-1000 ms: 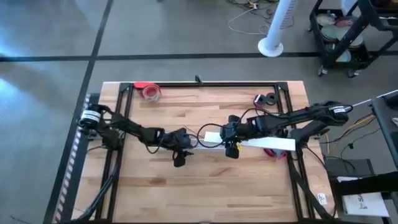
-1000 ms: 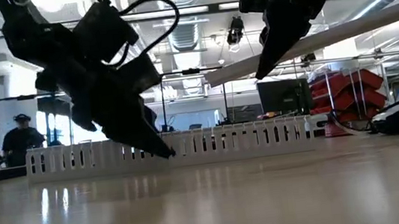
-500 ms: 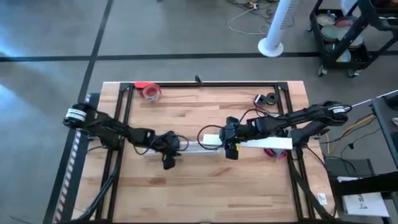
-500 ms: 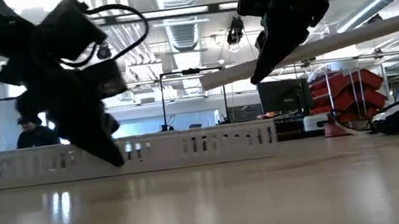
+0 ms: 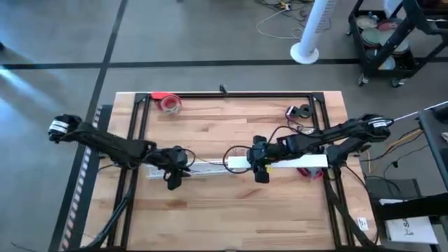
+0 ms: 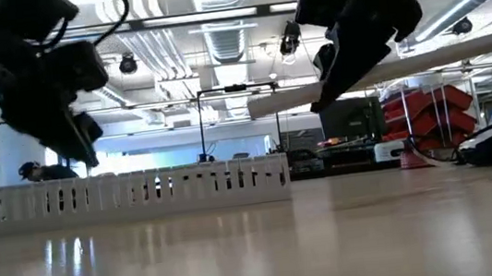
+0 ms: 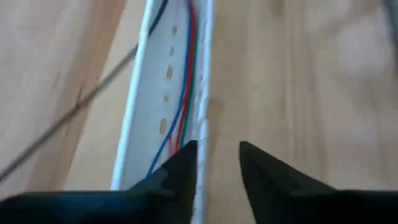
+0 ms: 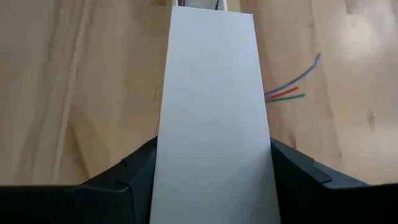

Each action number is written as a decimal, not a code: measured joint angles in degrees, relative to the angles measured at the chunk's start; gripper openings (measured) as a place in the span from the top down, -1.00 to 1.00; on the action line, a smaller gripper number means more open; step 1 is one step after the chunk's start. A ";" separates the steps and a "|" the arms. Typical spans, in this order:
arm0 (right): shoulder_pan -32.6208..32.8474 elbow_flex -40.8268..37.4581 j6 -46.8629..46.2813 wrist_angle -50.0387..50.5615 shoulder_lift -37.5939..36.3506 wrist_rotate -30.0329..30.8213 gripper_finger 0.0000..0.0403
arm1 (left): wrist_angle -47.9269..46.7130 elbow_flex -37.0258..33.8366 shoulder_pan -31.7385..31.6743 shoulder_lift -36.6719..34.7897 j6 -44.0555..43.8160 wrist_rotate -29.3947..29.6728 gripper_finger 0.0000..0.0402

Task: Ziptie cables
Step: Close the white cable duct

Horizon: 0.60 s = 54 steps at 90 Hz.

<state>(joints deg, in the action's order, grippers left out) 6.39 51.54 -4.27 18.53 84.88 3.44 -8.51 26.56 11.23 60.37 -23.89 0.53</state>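
Observation:
A white slotted duct (image 5: 199, 169) lies flat on the table and holds thin red, blue and green cables (image 7: 186, 93). My left gripper (image 7: 217, 162) is open at the duct's left part. One finger is over the channel and one outside its wall (image 7: 203, 124). In the low view its tip (image 6: 88, 158) stands a little above the duct (image 6: 186, 184). My right gripper (image 5: 260, 173) is shut on a long white flat strip (image 5: 294, 162) right of the duct. Loose cable ends (image 8: 289, 92) lie on the wood beside the strip. My left gripper: I cannot tell whether either finger touches the duct's wall. My right gripper pinches the strip across its width, one finger on each long edge (image 8: 163, 155), about a third of the way from its left end. The fingers slant down from the right. The strip (image 6: 404, 57) is lifted clear of the table, nearly level.
A red tape roll (image 5: 169, 103) and a small black part (image 5: 302, 111) sit near the far edge, inside a black frame rail (image 5: 231, 94). A person (image 6: 36, 171) stands in the room beyond. Bare wood (image 5: 224, 210) lies toward the near edge.
My left gripper has gone toward the table's left edge, and the duct has slid leftward along the table with it, staying flat. In the last half second the gripper's tip has also risen above the duct's top.

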 joint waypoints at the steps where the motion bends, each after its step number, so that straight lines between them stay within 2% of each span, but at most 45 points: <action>1: 0.04 -0.14 -0.05 0.08 0.00 0.00 -0.07 | 0.29 0.24 0.01 -0.03 0.34 0.45 0.35; 9: 0.58 -0.92 -0.23 0.55 -0.04 0.07 -0.07 | 3.45 1.91 0.00 1.47 3.34 4.58 0.18; 19: 0.76 -1.17 -1.83 3.93 -0.07 0.04 -0.07 | 9.28 3.26 -0.47 6.62 7.00 8.33 0.02; 35: 1.62 -1.76 -2.15 6.65 -0.11 1.06 -0.07 | 18.81 6.76 -1.45 18.14 11.73 8.57 -0.12; 54: 2.38 -4.83 -1.11 -0.17 -0.13 1.32 -0.07 | 20.44 10.85 -3.35 28.38 14.18 7.08 -0.12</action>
<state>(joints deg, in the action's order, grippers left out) 8.77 46.71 -5.39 18.36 84.75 4.76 11.93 37.41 7.87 88.75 -9.71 7.60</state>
